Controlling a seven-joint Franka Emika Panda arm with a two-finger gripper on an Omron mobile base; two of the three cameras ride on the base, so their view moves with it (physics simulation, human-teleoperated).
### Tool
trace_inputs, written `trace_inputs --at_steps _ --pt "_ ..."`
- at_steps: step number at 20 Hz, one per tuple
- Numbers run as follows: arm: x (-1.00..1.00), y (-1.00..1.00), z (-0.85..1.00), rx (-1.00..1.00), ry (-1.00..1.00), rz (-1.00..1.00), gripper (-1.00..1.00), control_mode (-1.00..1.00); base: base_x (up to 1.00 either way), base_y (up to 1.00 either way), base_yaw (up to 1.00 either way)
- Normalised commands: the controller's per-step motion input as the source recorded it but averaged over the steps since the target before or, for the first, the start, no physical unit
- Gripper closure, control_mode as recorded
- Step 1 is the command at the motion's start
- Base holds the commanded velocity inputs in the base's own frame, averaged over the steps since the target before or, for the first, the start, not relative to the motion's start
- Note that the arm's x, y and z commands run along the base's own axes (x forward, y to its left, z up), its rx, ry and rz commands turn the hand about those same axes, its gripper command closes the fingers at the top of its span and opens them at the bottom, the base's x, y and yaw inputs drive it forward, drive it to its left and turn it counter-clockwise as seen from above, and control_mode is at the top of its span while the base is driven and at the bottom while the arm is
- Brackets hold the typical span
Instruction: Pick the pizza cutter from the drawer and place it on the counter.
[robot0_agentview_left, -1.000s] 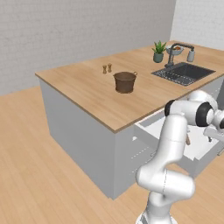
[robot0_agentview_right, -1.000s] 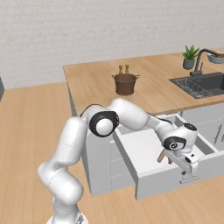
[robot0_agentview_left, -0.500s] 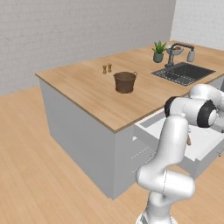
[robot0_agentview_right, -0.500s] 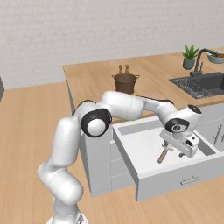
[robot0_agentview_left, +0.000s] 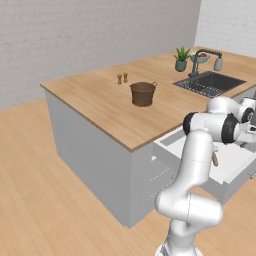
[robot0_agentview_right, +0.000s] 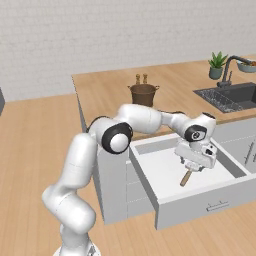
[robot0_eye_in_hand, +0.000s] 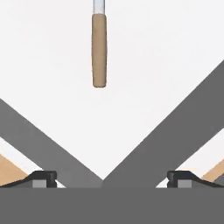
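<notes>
Even, bright, diffuse illumination is rendered throughout, and no distinct light source can be identified. Only faint shading is cast beneath the counter (robot0_agentview_left: 115, 107) overhang. No glare is seen. Edges are slightly soft at low resolution. No edge distortion is observed.

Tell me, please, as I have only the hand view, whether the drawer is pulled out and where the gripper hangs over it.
Observer: Yes, the drawer stands pulled well out of the grey island, and the open gripper hangs low over it, just above the pizza cutter.
Operator: Thank you. What stands on the counter near the drawer?
Observer: On the counter a brown pot stands behind the drawer, with two small shakers beyond it.
</notes>
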Motion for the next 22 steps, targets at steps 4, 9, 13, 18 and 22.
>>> trace_inputs --at_steps 4,9,13,18,22 --pt "0.0 0.16 -0.53 -0.02 0.0 0.17 -1.0 -1.0 0.0 0.0 0.0" --pt "0.09 0.05 -0.52 0.0 -0.05 0.12 -1.0 -1.0 0.0 0.0 0.0" --pt "0.13 0.04 -0.52 0.0 -0.03 0.12 -1.0 -1.0 0.0 0.0 0.0" --pt "0.17 0.02 -0.25 0.0 -0.1 0.05 -1.0 -1.0 0.0 0.0 0.0" --pt "0.16 0.22 -0.31 0.0 -0.06 0.0 -1.0 -1.0 0.0 0.0 0.0"
